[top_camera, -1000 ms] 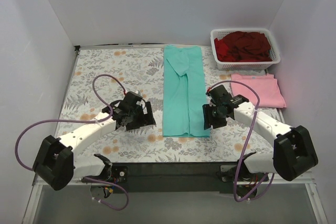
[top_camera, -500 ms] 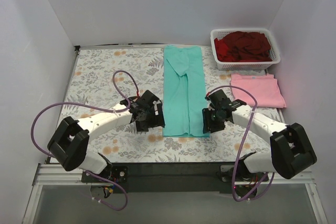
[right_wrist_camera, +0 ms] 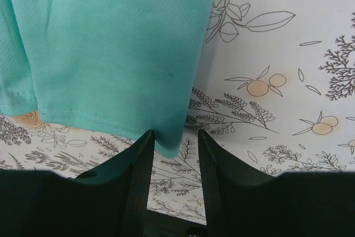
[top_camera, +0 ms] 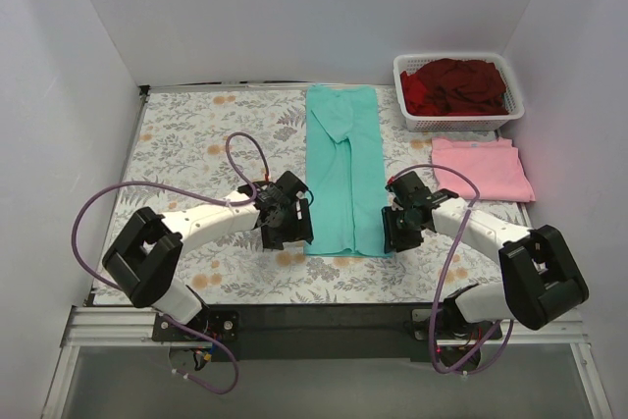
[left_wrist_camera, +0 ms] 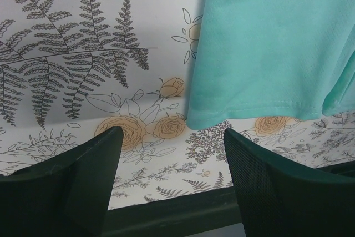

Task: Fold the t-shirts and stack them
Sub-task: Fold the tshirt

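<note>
T-shirt (top_camera: 341,169) hem corners ahead | left end effector (left_wrist_camera: 172,135) wide-open, empty | right end effector (right_wrist_camera: 175,135) barely-open, empty

**Both arms reach low and inward; left jaws wide, right jaws narrow**

The white, black-jointed left arm (top_camera: 211,221) stretches flat from its base towards the middle. It ends in the black two-finger left gripper (top_camera: 292,226), whose wrist sits behind and left of the fingers. In the wrist view its dark textured fingers (left_wrist_camera: 83,181) stand far apart.

The matching right arm (top_camera: 491,235) bends inward to the black right gripper (top_camera: 400,228). Its fingers (right_wrist_camera: 133,187) are nearly parallel with a slim gap between the tips. Both grippers seem to point steeply down, though the overhead view is small.
</note>
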Tool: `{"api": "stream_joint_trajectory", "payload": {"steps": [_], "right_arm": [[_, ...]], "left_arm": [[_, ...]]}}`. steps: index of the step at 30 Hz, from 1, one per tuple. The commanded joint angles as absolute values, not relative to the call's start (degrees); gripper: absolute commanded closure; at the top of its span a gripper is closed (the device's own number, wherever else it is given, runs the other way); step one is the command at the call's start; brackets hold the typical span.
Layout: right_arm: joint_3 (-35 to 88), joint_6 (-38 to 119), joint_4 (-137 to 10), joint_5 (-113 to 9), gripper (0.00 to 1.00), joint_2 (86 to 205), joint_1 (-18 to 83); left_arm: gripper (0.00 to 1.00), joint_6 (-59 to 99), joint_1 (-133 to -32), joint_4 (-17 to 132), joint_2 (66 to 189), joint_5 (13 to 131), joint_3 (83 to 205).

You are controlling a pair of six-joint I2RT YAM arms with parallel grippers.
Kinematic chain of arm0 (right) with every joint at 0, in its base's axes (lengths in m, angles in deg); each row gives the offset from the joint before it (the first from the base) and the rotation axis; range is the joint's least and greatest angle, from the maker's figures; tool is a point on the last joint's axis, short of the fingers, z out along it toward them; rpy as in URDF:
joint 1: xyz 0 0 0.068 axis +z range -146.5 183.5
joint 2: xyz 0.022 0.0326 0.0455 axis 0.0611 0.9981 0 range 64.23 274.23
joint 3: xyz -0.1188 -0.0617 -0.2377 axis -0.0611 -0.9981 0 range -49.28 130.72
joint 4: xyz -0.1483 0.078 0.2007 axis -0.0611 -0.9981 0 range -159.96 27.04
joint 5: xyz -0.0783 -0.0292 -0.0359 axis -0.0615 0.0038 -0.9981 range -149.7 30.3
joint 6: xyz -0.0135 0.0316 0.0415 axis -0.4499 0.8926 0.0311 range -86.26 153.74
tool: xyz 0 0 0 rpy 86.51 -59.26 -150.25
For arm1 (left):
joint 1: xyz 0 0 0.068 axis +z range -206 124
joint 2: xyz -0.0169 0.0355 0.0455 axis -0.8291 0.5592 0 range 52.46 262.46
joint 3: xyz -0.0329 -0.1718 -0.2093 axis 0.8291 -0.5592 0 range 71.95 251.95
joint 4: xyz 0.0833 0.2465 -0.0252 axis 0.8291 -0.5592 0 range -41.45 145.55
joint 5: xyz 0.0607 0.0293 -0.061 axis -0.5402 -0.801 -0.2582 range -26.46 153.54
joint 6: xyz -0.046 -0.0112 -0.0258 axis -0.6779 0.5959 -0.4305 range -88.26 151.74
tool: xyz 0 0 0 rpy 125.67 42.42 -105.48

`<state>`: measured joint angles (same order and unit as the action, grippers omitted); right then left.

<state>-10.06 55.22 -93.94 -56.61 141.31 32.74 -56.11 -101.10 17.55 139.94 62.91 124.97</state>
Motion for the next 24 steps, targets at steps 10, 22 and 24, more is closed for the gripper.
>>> {"api": "stream_joint_trajectory", "payload": {"steps": [10, 22, 24], "right_arm": [[-12.89, 53.69, -92.31, -53.46, 0.67, 143.77, 32.59], [-12.54, 53.52, -92.23, -53.2, 0.86, 143.07, 32.51], [-12.72, 53.43, -91.96, -53.02, 0.86, 142.98, 32.59]], "left_arm": [[0.29, -55.97, -102.41, 17.05, 143.6, 63.45, 129.08], [0.42, -55.8, -102.76, 16.79, 147.73, 65.21, 130.49], [0.47, -55.88, -102.76, 16.79, 148.26, 65.29, 130.4]]}}
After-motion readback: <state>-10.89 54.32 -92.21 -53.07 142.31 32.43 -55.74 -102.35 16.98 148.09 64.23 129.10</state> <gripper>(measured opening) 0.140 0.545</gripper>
